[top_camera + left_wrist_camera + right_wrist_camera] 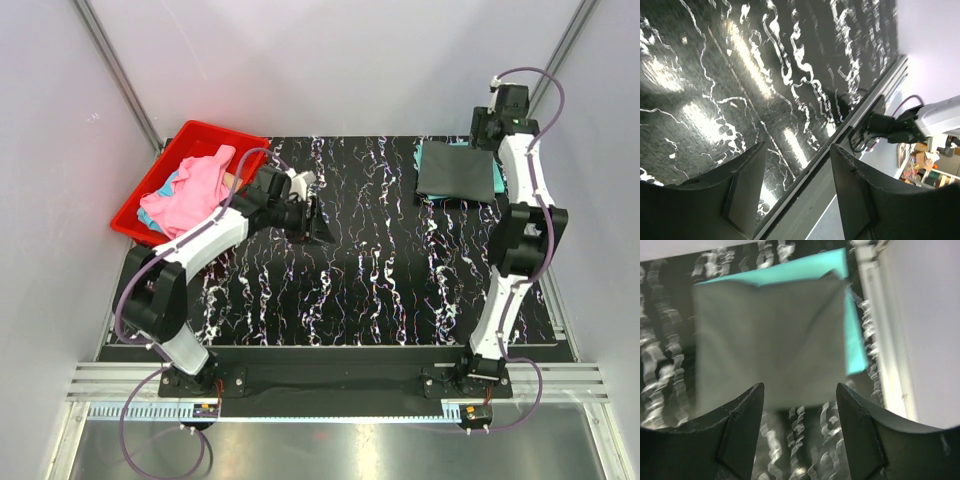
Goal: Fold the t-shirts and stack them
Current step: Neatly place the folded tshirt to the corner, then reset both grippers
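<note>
top view, stack: grey shirt [457, 168] is folded flat on the teal shirt [424, 198], far right corner of the surface [380, 280]. Teal only peeks out at the edges.
top view, bin: pink shirt [190, 195] is heaped in the red bin [200, 132] at far left, with a bit of blue shirt [171, 183] under it.
top view, arms: left end effector [318, 222] hangs over bare surface just right of the bin. Right end effector [482, 135] sits at the stack's far right edge.
top view, axis: the grey fold is nearly square, slightly longer left-right. Can't tell which way the neck points. The pink one is a crumple, so no real axis.
left wrist: jaws apart, nothing between them, only surface below.
right wrist: jaws apart and empty, with the grey fold beyond the tips and teal showing at its far and right edges. Bit blurry.
handling guess: light, floppy cloth that sags and unfolds if pinched mid-panel. I'd take the pink one at a shoulder seam or the collar.
</note>
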